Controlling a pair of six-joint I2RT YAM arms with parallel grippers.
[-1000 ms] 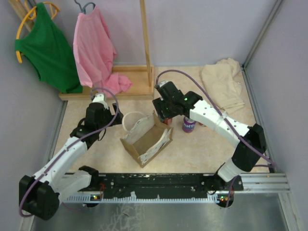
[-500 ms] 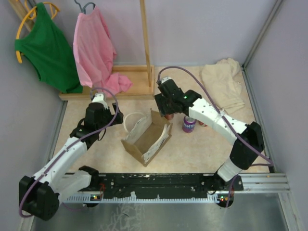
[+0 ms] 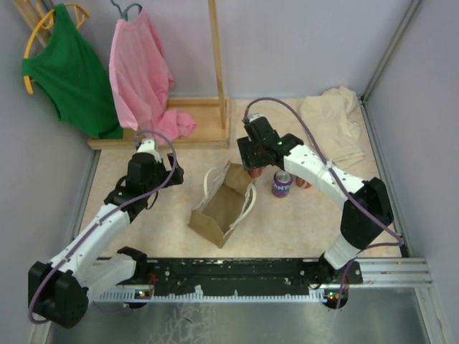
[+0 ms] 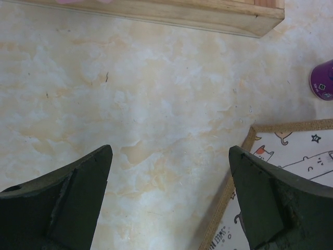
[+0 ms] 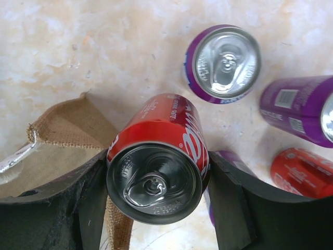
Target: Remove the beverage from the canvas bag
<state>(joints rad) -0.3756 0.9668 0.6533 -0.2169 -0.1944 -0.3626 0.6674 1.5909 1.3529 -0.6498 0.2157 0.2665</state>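
The tan-brown canvas bag point(image 3: 221, 209) stands tilted at mid-table, its pale handles pointing away from me. My right gripper point(image 3: 254, 165) is just behind the bag's far corner. It is shut on a red cola can point(image 5: 158, 172), held by its sides above the table, top toward the camera. The bag's edge point(image 5: 67, 133) shows to the can's lower left. My left gripper point(image 3: 170, 167) is open and empty, left of the bag. In the left wrist view, my left gripper point(image 4: 170, 152) is over bare table, with the bag's printed side point(image 4: 291, 172) by its right finger.
Several cans stand right of the bag: purple ones point(image 5: 223, 62) point(image 5: 302, 107) and a red one point(image 5: 302, 169). One purple can also shows in the top view point(image 3: 281, 185). A wooden rack base point(image 3: 193, 125) with hanging clothes is behind. A beige cloth point(image 3: 333, 125) lies back right.
My right gripper has moved back and to the right with the red can, off the bag's mouth. The bag has shifted right and tipped. The left arm has not moved.
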